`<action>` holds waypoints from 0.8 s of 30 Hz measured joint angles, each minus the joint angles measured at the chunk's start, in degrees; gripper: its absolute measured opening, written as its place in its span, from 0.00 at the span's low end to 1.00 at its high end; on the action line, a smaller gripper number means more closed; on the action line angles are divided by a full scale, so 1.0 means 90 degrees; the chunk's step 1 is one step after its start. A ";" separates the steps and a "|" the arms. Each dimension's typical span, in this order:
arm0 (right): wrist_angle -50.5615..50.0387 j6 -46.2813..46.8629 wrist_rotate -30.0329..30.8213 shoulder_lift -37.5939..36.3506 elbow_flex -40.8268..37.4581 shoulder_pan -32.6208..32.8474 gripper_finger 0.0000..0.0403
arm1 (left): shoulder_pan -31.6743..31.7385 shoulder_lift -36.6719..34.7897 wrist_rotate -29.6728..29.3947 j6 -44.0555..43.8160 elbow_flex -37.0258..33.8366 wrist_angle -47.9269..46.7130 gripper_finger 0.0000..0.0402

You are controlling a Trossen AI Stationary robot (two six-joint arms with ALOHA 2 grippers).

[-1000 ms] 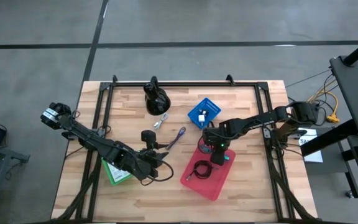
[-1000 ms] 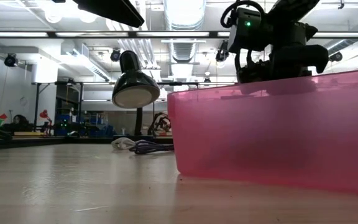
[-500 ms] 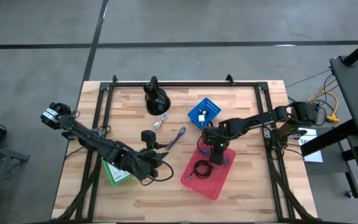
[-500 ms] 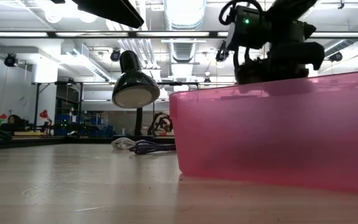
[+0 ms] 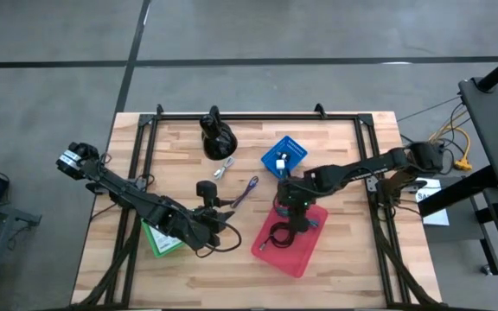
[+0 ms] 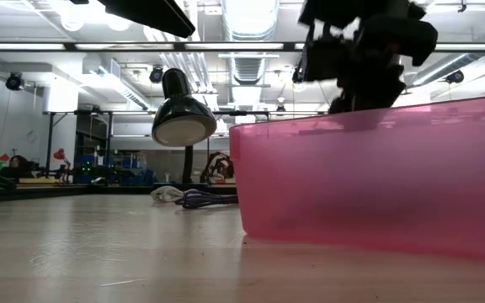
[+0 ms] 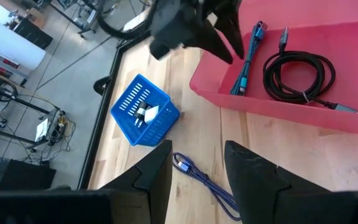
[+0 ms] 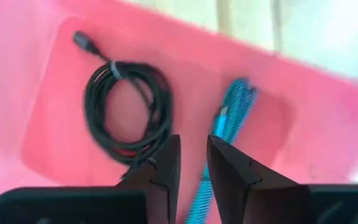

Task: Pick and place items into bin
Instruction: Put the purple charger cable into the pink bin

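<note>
The translucent pink bin (image 5: 288,242), a smooth plastic tray at lower centre of the high view, holds a black coiled cable (image 8: 126,112) tied in a loop and a braided blue cable (image 8: 229,124) lying loose beside it. The right gripper (image 5: 294,210) hangs over the bin's upper end, fingers slightly apart and grasping nothing. Above it sits a blue slotted basket (image 5: 284,155) with a small white item inside. A braided purple cable (image 5: 246,190) lies on the wooden table (image 5: 353,259) at centre. The left gripper (image 5: 223,226), lower left of centre, is parted and empty.
</note>
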 joint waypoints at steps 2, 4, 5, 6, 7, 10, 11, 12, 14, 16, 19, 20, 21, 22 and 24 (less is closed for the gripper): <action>0.0121 -0.0048 0.0588 -0.0163 -0.0017 0.0174 0.17 | 0.0000 0.0002 0.0001 -0.0010 0.0000 0.0002 0.33; 0.0353 -0.0153 0.1237 -0.0394 -0.0140 0.0377 0.17 | -0.0001 0.0001 0.0001 -0.0120 -0.0002 0.0002 0.33; 0.0513 -0.0259 0.1545 -0.0530 -0.0235 0.0473 0.17 | -0.0002 0.0002 0.0001 -0.0157 -0.0002 0.0006 0.33; 0.0788 -0.0376 0.1815 -0.0668 -0.0341 0.0573 0.17 | 0.0000 0.0002 0.0001 -0.0163 -0.0002 0.0008 0.33; 0.1090 -0.0499 0.2001 -0.0810 -0.0462 0.0663 0.18 | 0.0000 0.0002 0.0001 -0.0163 -0.0002 0.0005 0.33; 0.2052 -0.1072 0.2086 -0.1306 -0.0922 0.0858 0.17 | -0.0002 0.0002 0.0001 -0.0218 -0.0002 0.0007 0.33; 0.2455 -0.1274 0.2084 -0.1476 -0.1092 0.0921 0.17 | -0.0002 0.0002 0.0001 -0.0307 -0.0002 0.0010 0.33; 0.2901 -0.1528 0.2089 -0.1647 -0.1321 0.0976 0.17 | 0.0000 0.0002 0.0001 -0.0329 -0.0002 0.0010 0.33; 0.3925 -0.2244 0.2087 -0.1980 -0.1817 0.1096 0.17 | -0.0001 0.0002 0.0001 -0.0344 -0.0002 0.0040 0.33; 0.5015 -0.2954 0.2087 -0.2273 -0.2403 0.1204 0.17 | -0.0001 0.0002 0.0001 -0.0346 -0.0002 0.0054 0.33; 0.6679 -0.3565 0.2084 -0.2593 -0.3281 0.1254 0.18 | 0.0000 0.0002 0.0001 -0.0379 -0.0002 0.0071 0.33; 0.7168 -0.3665 0.2087 -0.2676 -0.3544 0.1246 0.18 | 0.0000 0.0002 0.0002 -0.0377 -0.0002 0.0094 0.33; 0.7616 -0.3734 0.2103 -0.2754 -0.3789 0.1237 0.18 | 0.0000 0.0002 0.0001 -0.0352 -0.0002 0.0098 0.33; 0.7936 -0.3820 0.2130 -0.2829 -0.4015 0.1237 0.18 | 0.0000 0.0002 0.0001 -0.0317 -0.0002 0.0102 0.33; 0.8375 -0.3965 0.2125 -0.2968 -0.4394 0.1244 0.17 | 0.0000 0.0002 0.0001 -0.0318 -0.0002 0.0113 0.33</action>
